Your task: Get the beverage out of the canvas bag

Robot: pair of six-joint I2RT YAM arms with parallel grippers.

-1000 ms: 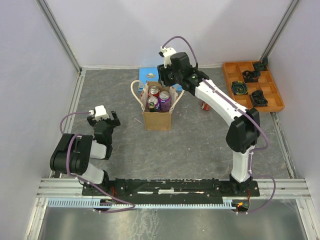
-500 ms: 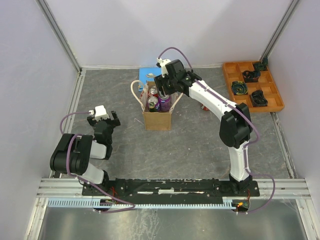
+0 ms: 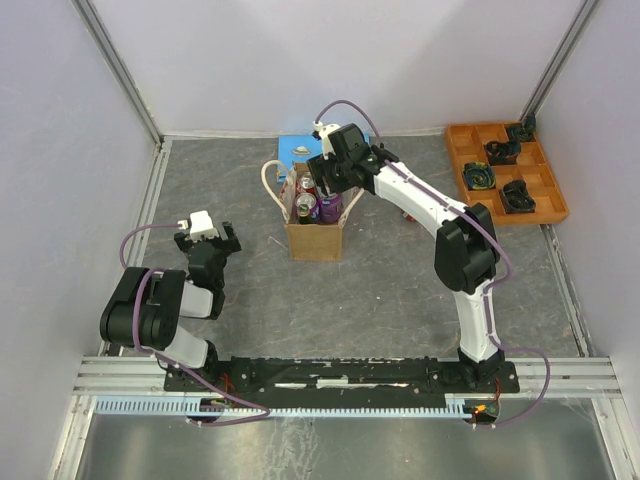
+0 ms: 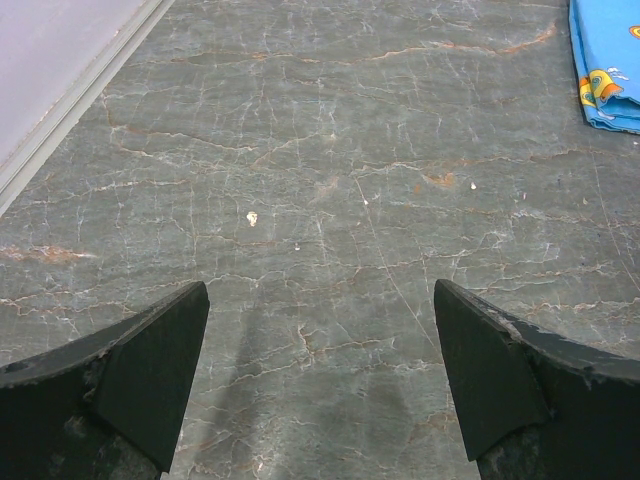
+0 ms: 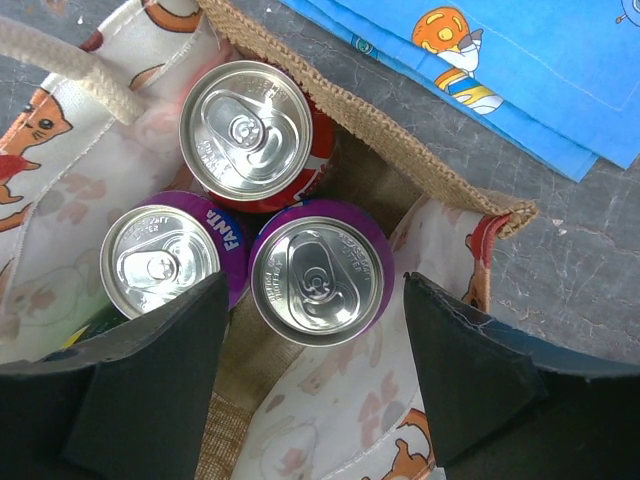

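My left gripper [image 4: 320, 300] sits parked, jaws wide, holding nothing. In the last second I've lowered the right gripper [image 5: 315, 285] over the bag's mouth and spread the jaws. They now straddle a purple can [image 5: 318, 272] without gripping it. It stands in the bag beside two other cans [image 5: 247, 130]. Next, I judge, comes descending and closing.

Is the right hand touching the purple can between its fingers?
Apart. The right wrist view shows the right hand open, one finger on either side of the purple can, with a visible gap on both sides.
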